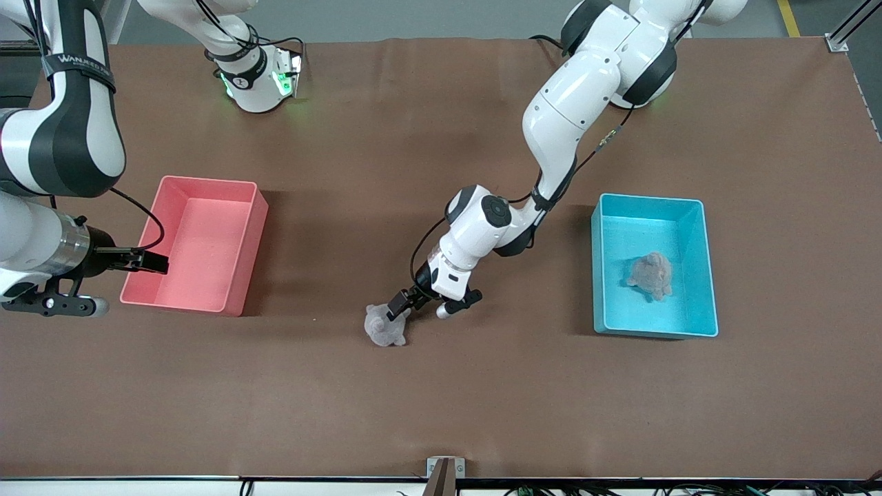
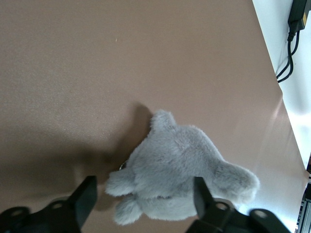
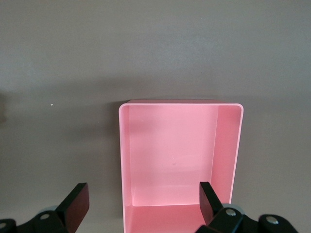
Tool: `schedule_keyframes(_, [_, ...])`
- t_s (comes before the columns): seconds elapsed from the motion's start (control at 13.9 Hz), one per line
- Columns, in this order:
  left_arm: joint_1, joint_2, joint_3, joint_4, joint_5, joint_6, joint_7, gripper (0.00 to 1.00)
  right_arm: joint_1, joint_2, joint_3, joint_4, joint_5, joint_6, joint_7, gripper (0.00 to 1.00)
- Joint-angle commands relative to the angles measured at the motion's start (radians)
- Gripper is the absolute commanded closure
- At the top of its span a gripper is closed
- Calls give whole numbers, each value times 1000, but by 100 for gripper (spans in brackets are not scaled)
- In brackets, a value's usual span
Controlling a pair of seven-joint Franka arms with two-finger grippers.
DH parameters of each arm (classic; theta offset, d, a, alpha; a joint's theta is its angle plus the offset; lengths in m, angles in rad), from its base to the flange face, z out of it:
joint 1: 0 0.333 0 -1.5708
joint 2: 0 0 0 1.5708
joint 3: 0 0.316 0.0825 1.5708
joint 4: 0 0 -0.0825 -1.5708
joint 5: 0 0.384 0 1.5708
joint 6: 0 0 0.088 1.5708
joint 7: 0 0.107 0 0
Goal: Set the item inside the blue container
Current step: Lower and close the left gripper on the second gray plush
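A grey plush toy [image 1: 384, 328] lies on the brown table near its middle. My left gripper [image 1: 403, 308] is low over it, open. In the left wrist view the toy [image 2: 180, 167] fills the space between the fingers, with one black finger [image 2: 201, 194] against its fur and the other [image 2: 86, 196] clear of it; the gripper [image 2: 144, 199] straddles the toy's lower part. The blue container [image 1: 598, 275] stands toward the left arm's end of the table and holds a second grey plush toy [image 1: 651, 274]. My right gripper [image 1: 153, 262] waits, open, over the pink bin's edge.
The pink bin [image 1: 244, 269] stands toward the right arm's end of the table, with nothing in it; the right wrist view looks straight down into the bin [image 3: 228, 155]. The table's front edge runs a little nearer to the front camera than the toy.
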Motion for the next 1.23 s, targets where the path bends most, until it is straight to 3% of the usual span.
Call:
schedule_keyframes(0.0, [-13,17,11,32,-16,11,11,23,-6,-11,12,-11,-6,-7,7,0])
schedule_keyframes(0.58, [-15,17,11,31,-11,11,14,55,-7,-11,14,-14,-3,-8,7,0])
schedule_keyframes(0.79, [-13,17,11,29,-8,11,62,77,-9,-11,14,-14,-3,-8,7,0])
schedule_keyframes(0.94, [-13,17,11,26,-8,11,74,98,-9,-11,14,-14,-3,-7,7,0])
schedule_keyframes(1.15, [-9,16,11,25,-8,11,108,100,-10,-11,14,-13,-3,-7,-1,0])
